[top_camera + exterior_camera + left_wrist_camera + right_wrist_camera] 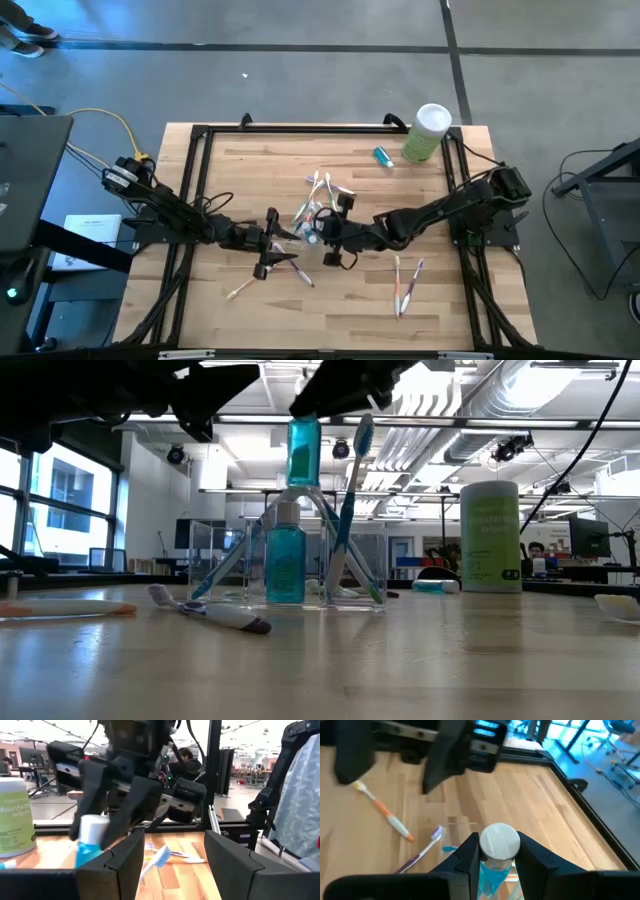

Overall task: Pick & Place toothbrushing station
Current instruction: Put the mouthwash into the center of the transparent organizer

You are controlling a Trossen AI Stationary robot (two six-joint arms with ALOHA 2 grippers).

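The clear cup (308, 222) (362, 565) stands mid-table. A blue tube (285, 565) and slanted toothbrushes (350, 500) stand in it. Straight above the cup hangs a second blue, white-capped tube (304, 450) (499, 841), with my right gripper (325, 235) (499, 846) shut on it. My left gripper (285, 245) (172, 852) is just left of the cup. It is level and open, with nothing between its fingers. My right gripper pinches the tube's white cap (492, 869) between its two fingers. The fingers (137, 802) slant down from the table's right side. The tube stands upright with its cap up, and its lower end (304, 482) is clear above the cup.
A pale-green canister (428, 133) (490, 535) stands at the far right, with another blue tube (382, 155) lying beside it. Loose toothbrushes lie near the front left (240, 290) and front right (407, 283). One more toothbrush (210, 610) lies before the cup. A black frame (195, 180) rims the table.
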